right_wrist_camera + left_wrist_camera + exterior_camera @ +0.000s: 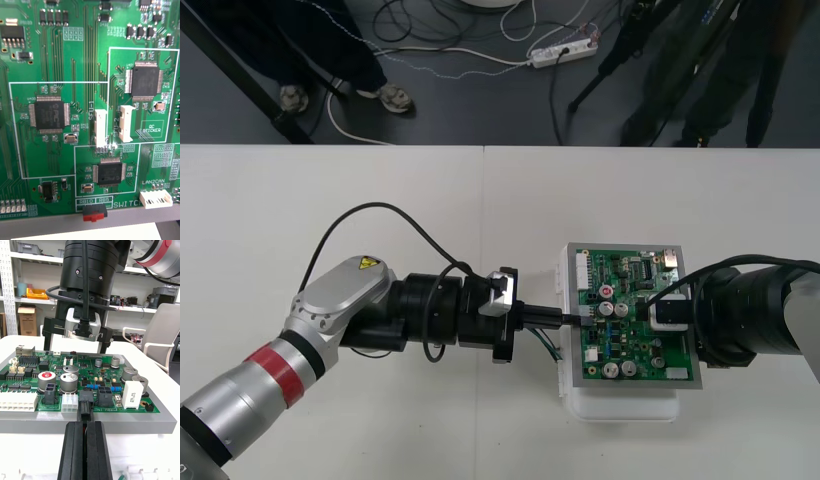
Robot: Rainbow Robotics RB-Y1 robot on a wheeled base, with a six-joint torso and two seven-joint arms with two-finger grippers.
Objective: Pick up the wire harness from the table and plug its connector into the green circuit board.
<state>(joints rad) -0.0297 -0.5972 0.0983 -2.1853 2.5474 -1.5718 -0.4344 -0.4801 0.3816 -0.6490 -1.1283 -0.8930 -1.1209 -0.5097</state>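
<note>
Holding the plug (85, 405) in my left gripper (85, 424), fingers clenched on it, right at the near edge of the board (112, 371). The plug sits between a white header (69, 402) and a black one (105, 397). Its nose meets the board's edge connector; whether it is seated, I cannot tell. Seen from above, the wires (546, 343) trail back beneath my left fingers, off the board and over the table (380, 180). The socket end is hidden.

Right gripper (670, 312) hangs over the board's far side, fingers apart with nothing between them, and touches nothing that I can make out. Its camera looks straight down on the chips.

Step, as I judge it: insertion, the last one. The pick-up is done, since the plug end is off the table.

Next move calls for a short, straight push along the finger line, level with the board, no twist. The white base (620, 405) could slide under that push; my right gripper is placed to brace it if needed. Release only once the plug sits flush.
</note>
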